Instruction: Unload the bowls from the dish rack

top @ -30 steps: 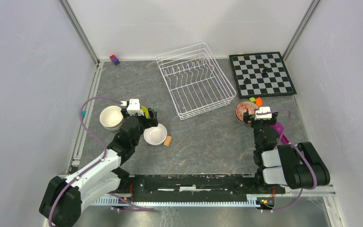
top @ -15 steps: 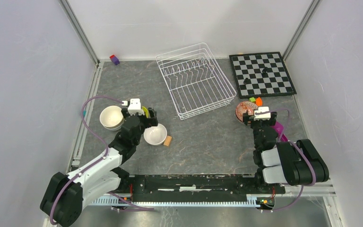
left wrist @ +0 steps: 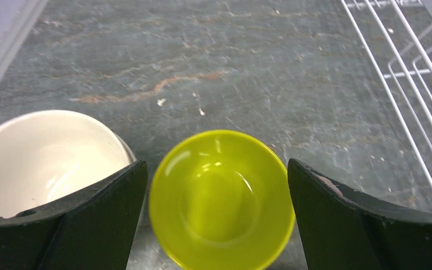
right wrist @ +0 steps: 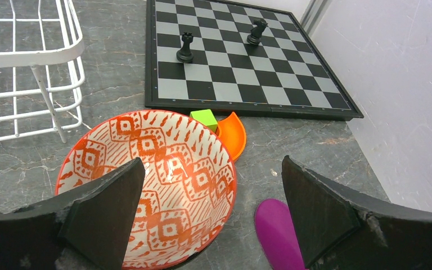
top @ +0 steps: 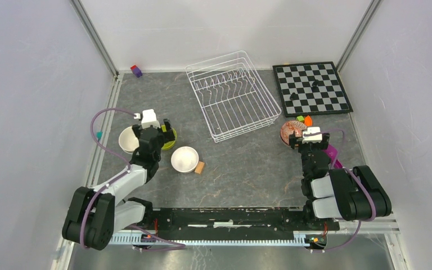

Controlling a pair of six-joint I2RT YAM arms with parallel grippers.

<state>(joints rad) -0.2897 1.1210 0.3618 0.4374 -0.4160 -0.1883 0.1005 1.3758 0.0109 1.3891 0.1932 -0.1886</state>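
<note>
Bowls (top: 130, 138) sit on the tabletop (top: 247, 169) on both sides of the white wire dish rack (top: 232, 95), which shows no bowl btwn its prongs. Unloading looks all but done.

At left, the lime-yellow bowl (left wrist: 221, 197) stands upright right below the left fingers (left wrist: 125, 183), which are spread as wide as they go & grip nothing. In the wrist view the bowl's rim shows clear of both tips. Just beside it is a pale bowl (left wrist: 45, 152), apparently stacked on another, and near that a plain white bowl (top: 184, 159) w/ a small tan block (top: 200, 167) at its side. Grouping them off to the rack's left likely keeps the approach to the rack free.

At right, the red-patterned bowl (right wrist: 146, 185) rests upright near the chessboard (right wrist: 242, 56), close to a green block (right wrist: 204, 118) & an orange piece (right wrist: 232, 134). The right fingers (right wrist: 125, 180) hover over it, equally wide and empty — a purple item (right wrist: 278, 230) lies nearby.

Whether every bowl is out can't be told from these views; the stack may hide some.
</note>
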